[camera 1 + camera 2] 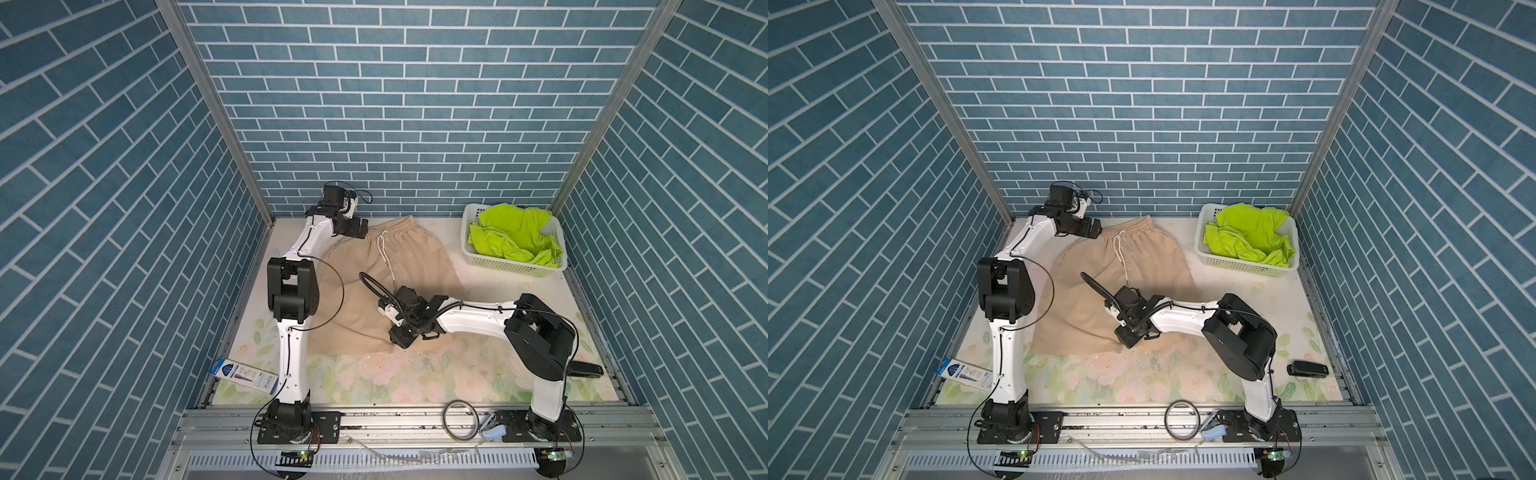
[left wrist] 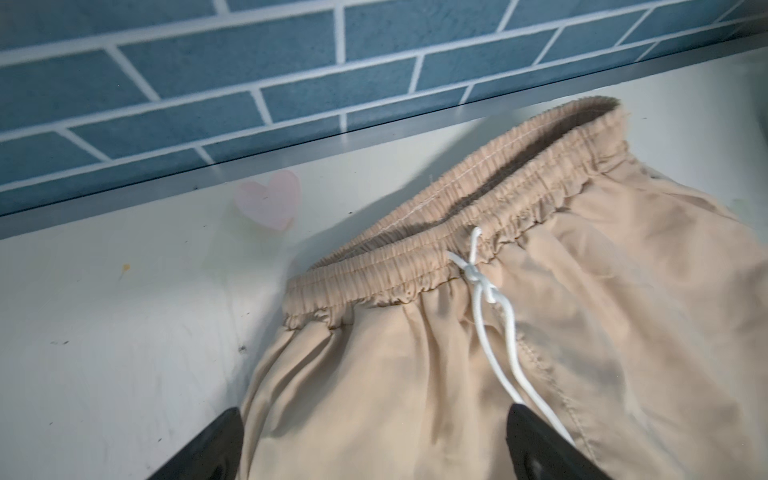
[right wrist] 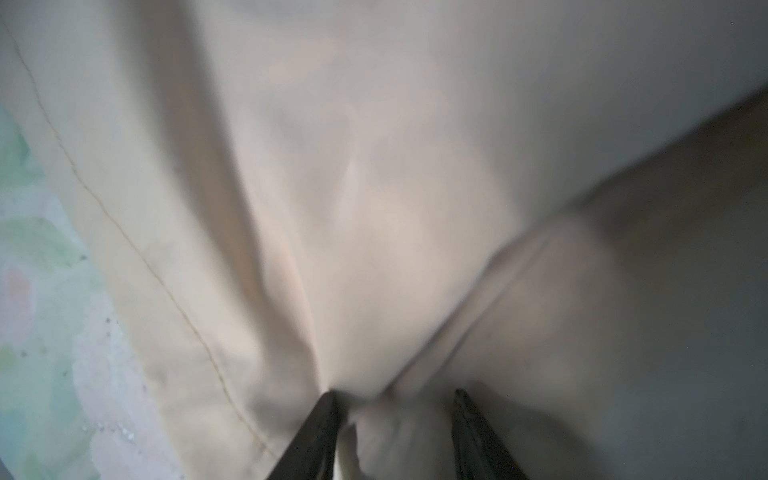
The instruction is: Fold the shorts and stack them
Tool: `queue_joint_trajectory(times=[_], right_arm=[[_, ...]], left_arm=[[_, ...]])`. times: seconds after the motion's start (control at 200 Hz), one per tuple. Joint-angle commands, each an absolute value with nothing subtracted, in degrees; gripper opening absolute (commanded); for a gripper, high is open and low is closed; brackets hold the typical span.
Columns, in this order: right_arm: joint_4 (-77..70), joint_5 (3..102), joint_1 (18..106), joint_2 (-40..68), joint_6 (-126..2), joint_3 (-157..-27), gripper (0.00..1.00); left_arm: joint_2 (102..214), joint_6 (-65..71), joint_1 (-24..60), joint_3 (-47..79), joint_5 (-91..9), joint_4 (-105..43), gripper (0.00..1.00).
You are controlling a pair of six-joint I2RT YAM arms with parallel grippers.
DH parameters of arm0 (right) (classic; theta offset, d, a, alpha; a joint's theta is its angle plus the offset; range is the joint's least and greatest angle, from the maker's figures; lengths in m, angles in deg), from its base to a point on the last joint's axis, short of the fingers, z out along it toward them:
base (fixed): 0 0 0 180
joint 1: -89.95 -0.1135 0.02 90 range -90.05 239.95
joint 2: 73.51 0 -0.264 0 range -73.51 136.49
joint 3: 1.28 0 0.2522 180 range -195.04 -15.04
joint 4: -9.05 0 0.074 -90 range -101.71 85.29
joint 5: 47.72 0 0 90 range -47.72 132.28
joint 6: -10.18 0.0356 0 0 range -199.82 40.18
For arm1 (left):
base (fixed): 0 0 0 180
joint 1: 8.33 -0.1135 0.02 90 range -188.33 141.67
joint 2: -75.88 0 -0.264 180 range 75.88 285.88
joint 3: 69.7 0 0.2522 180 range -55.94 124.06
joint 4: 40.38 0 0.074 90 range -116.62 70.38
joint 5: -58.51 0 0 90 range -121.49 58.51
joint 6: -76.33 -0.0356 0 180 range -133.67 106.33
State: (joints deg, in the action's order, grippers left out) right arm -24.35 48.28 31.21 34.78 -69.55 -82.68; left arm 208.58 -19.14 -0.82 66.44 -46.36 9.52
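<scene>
Left gripper (image 2: pixel 374 409), fingers spread wide, hovers over the beige shorts (image 1: pixel 374 282) mid-frame on the tabletop (image 1: pixel 482 286). Right gripper (image 3: pixel 394 395) straddles a fold near the hem, grip unclear. Green shorts (image 1: pixel 515 237) lie in the basket (image 1: pixel 511 266), upper right. Likely the first fold; next, pinch the waistband.

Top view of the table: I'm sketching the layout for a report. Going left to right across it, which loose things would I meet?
blue packet → beige shorts → white basket holding the green shorts
</scene>
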Motion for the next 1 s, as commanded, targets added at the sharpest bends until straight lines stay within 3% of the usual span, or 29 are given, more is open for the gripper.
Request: queue_joint_trajectory(times=[0.0,0.28,0.495,0.69,0.79,0.84,0.995], right_arm=[[-29.3,45.8,31.5,31.0,-68.3,-78.4,0.44],[-28.7,47.0,33.3,24.9,-64.9,-71.2,0.42],[-24.4,50.4,33.1,22.4,-64.5,-72.3,0.51],[-20.2,56.3,33.0,23.1,-63.9,-76.4,0.57],[-17.3,59.8,33.0,26.0,-62.1,-78.5,0.58],[-17.9,59.5,32.4,28.3,-61.8,-80.6,0.58],[-21.0,60.1,31.7,34.7,-61.4,-85.5,0.58]], left_arm=[[212.2,-23.6,2.0,71.3,-49.9,12.0,1.00],[221.8,-27.0,5.5,82.8,-48.2,14.2,1.00],[231.4,-30.5,6.6,94.6,-39.2,20.1,0.99],[230.4,-32.1,6.6,93.2,-33.1,21.5,0.79],[230.4,-33.0,6.5,93.2,-30.3,22.8,0.52],[230.4,-33.1,6.4,93.1,-30.1,23.4,0.43],[229.9,-32.6,5.9,92.2,-29.2,23.6,0.39]])
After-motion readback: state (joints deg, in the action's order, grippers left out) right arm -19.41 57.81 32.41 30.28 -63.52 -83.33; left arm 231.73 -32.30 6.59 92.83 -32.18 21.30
